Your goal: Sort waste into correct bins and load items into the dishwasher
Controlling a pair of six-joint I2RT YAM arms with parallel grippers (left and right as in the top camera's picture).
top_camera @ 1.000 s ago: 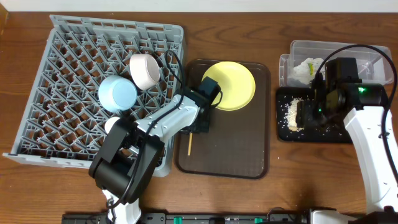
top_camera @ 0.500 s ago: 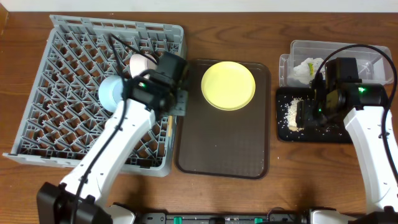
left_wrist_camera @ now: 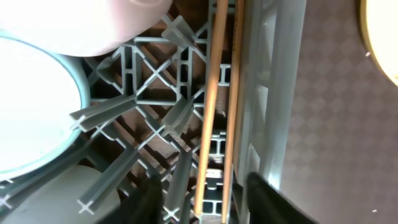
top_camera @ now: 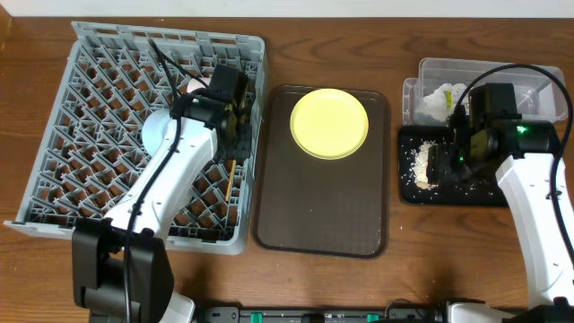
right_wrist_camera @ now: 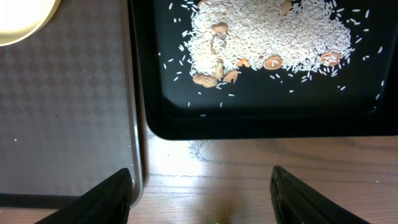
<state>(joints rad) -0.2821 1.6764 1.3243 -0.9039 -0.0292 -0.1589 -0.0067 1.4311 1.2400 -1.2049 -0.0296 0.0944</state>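
My left gripper [top_camera: 234, 151] [left_wrist_camera: 205, 202] is open over the right edge of the grey dish rack [top_camera: 90, 135]. The wooden chopsticks [top_camera: 230, 175] [left_wrist_camera: 211, 112] lie in the rack between its fingers. The blue bowl [top_camera: 154, 133] and the cream bowl [top_camera: 195, 86] sit in the rack, partly under the arm. The yellow plate [top_camera: 329, 123] lies on the brown tray [top_camera: 314, 206]. My right gripper [top_camera: 439, 166] [right_wrist_camera: 208, 205] is open and empty above the black tray's [right_wrist_camera: 249, 118] front edge. Rice scraps [right_wrist_camera: 267, 31] lie in that tray. The wrapper [top_camera: 444, 97] is in the clear tub [top_camera: 502, 76].
The brown tray's right rim [right_wrist_camera: 134, 93] runs close beside the black tray, with bare wooden table [right_wrist_camera: 249, 168] in front of both. The rack's right wall [left_wrist_camera: 273, 93] stands next to the brown tray. The white cup is in the rack.
My left arm swung from the brown tray to the rack with the chopsticks, which now lie in the rack with the fingers open. The right arm has not moved.
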